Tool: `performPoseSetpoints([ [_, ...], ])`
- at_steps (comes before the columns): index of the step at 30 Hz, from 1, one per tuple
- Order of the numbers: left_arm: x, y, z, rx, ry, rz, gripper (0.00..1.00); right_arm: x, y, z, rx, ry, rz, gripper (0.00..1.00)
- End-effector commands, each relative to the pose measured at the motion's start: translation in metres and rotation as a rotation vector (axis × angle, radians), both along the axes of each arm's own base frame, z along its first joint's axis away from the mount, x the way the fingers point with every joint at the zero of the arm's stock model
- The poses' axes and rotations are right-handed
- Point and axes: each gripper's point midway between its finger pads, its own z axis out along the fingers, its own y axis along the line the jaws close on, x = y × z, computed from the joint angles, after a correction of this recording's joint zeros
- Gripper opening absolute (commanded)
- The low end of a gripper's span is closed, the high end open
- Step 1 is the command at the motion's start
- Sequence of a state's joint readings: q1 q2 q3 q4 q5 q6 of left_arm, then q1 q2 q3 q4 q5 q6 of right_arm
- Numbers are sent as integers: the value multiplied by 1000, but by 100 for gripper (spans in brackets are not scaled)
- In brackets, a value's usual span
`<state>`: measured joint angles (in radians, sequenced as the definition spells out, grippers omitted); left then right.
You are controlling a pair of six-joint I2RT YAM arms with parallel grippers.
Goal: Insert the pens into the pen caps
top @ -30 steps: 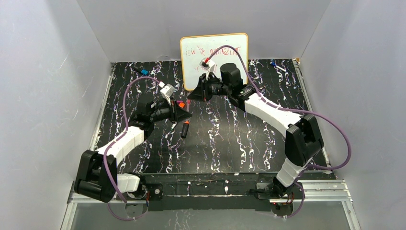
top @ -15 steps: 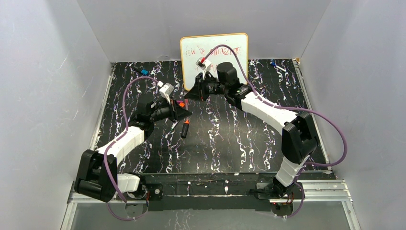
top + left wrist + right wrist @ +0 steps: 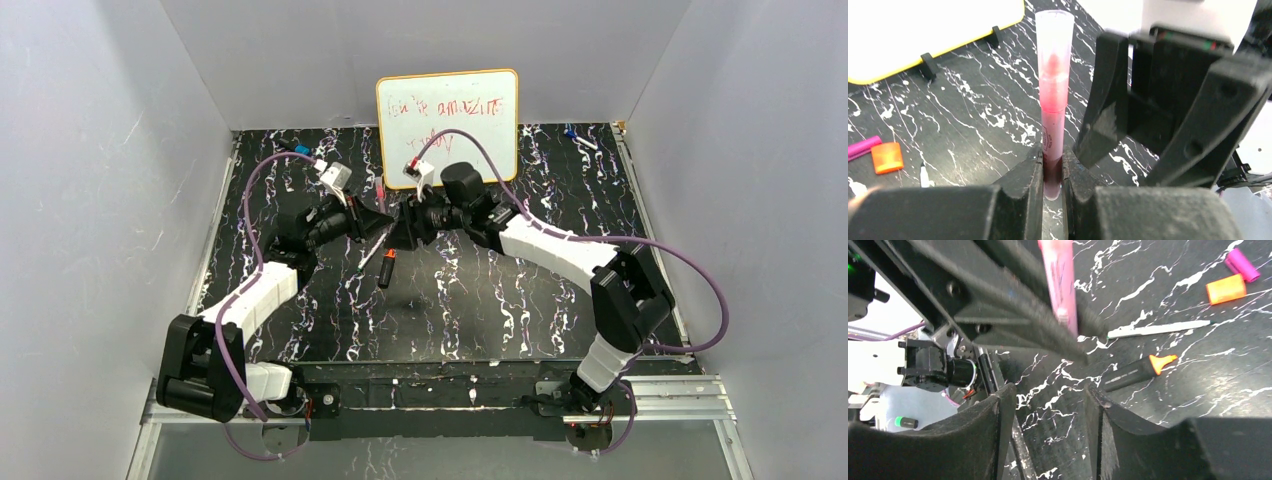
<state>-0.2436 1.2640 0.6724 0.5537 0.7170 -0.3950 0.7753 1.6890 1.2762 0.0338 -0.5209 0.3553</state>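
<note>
The left gripper [image 3: 1052, 162] pinches the pink marker [image 3: 1053, 105] upright, its clear cap [image 3: 1054, 35] seemingly on. The right gripper [image 3: 1048, 405] stands spread beside it, holding nothing. The black orange-tipped marker [image 3: 1133, 372] and slim white pen [image 3: 1158, 329] lie uncapped on the table [image 3: 500, 310], with the orange cap [image 3: 1226, 289] and purple cap [image 3: 1243, 265] loose nearby, so two are left.

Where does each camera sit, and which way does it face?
Top: above and behind, facing down at the table; left arm, right arm show.
Left wrist: looks along left end effector, shut on the pink pen.
Right wrist: looks past open right end effector at table.
Shared: both wrist views show the pink pen.
</note>
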Motion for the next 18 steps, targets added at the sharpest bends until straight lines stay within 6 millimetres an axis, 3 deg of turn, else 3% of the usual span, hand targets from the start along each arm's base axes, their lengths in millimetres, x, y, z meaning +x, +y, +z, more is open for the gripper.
performPoseSetpoints([
  [1,5,-1,39,-39,-128,-16,0,-1,6,44,147,-74,-32,61],
  [5,-2,-9,35,-70,-99,-83,0,11,6,61,212,-144,-67,63],
  [9,-8,-15,29,-81,-70,-147,0,20,-11,85,300,-253,-100,66],
  [13,-11,-19,24,-92,-44,-191,0,20,-31,106,372,-352,-86,71],
  [18,-16,-23,25,-110,-41,-246,0,15,-39,119,438,-374,5,71],
])
